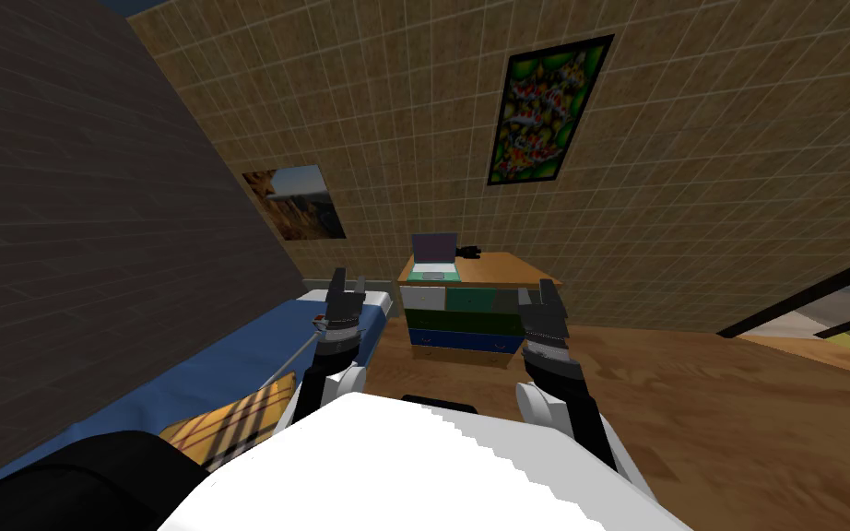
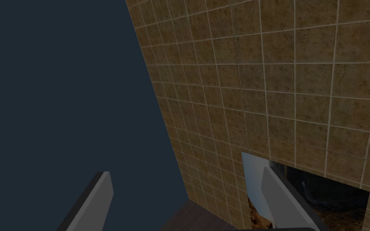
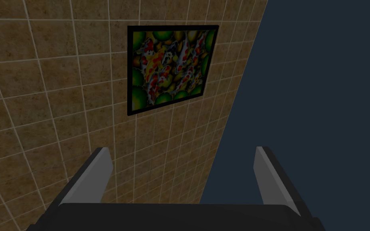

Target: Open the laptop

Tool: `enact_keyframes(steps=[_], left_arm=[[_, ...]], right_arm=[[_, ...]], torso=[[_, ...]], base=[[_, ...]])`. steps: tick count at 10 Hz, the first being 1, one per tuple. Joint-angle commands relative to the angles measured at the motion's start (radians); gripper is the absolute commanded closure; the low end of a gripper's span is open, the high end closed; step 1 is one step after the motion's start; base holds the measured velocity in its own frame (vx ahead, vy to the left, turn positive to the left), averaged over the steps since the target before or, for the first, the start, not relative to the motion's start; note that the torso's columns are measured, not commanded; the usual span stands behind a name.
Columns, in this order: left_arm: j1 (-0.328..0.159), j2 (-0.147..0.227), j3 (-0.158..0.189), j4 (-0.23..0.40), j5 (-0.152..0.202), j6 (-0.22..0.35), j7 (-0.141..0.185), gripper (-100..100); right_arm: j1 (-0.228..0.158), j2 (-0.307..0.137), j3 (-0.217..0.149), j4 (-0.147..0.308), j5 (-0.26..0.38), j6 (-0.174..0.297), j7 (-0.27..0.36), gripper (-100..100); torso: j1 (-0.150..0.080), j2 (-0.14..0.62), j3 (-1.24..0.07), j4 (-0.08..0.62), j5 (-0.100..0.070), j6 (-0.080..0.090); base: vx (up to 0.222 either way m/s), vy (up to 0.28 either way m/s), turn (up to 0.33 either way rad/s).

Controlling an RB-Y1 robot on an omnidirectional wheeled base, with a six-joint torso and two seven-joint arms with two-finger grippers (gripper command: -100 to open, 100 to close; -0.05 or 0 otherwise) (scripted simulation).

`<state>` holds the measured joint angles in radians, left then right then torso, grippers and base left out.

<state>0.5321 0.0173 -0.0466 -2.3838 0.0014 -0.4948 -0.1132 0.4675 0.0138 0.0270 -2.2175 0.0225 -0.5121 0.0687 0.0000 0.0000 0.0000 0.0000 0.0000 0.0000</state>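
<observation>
On the far left a dark wall [image 1: 91, 230] runs along the side. A bed [image 1: 230, 369] with a blue cover lies right against it. A checked cushion [image 1: 230, 424] lies on the near end and a white pillow [image 1: 379, 300] on the far end. Above the pillow, a picture of rocks [image 1: 296, 203] hangs on the tiled wall [image 1: 690, 184].

The left arm [image 1: 326, 355] reaches up over the bed's right edge. The left fingers [image 2: 94, 202] stand wide apart and hold nothing.

Just right of the bed's far end is a chest of drawers [image 1: 469, 318] with white, green and blue drawer fronts. Only a thin gap lies between the bed and the chest. The laptop [image 1: 435, 258] sits on the left part of the chest's wooden top, close to its left edge. Its lid stands up and the screen looks purple. A small black thing [image 1: 467, 251] lies just beside it, near the back edge; I cannot tell what it is. The right half of the top is bare wood.

The right arm [image 1: 552, 364] reaches up in front of the chest's right side, well apart from the laptop. The right fingers [image 3: 96, 176] are wide open too, with nothing in them. High on the wall hangs a picture of fish [image 1: 548, 111].

To the right, the wooden floor [image 1: 737, 415] spreads wide, with lots of room to move. At the far right edge is a doorway [image 1: 829, 318].
</observation>
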Motion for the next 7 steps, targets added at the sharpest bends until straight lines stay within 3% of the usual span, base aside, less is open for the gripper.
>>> enact_keyframes(steps=[1, 7], left_arm=[[0.0, 0.0, 0.0, 0.0, 0.0, 0.0, 0.0, 0], [0.0, 0.0, 0.0, 0.0, 0.0, 0.0, 0.0, 0]], right_arm=[[0.0, 0.0, 0.0, 0.0, 0.0, 0.0, 0.0, 0], [0.0, 0.0, 0.0, 0.0, 0.0, 0.0, 0.0, 0]], torso=[[0.0, 0.04, -0.082, 0.041, 0.0, 0.0], [0.0, 0.47, -0.939, 0.47, 0.0, 0.0]], base=[[0.0, 0.0, 0.0], [0.0, 0.0, 0.0]])
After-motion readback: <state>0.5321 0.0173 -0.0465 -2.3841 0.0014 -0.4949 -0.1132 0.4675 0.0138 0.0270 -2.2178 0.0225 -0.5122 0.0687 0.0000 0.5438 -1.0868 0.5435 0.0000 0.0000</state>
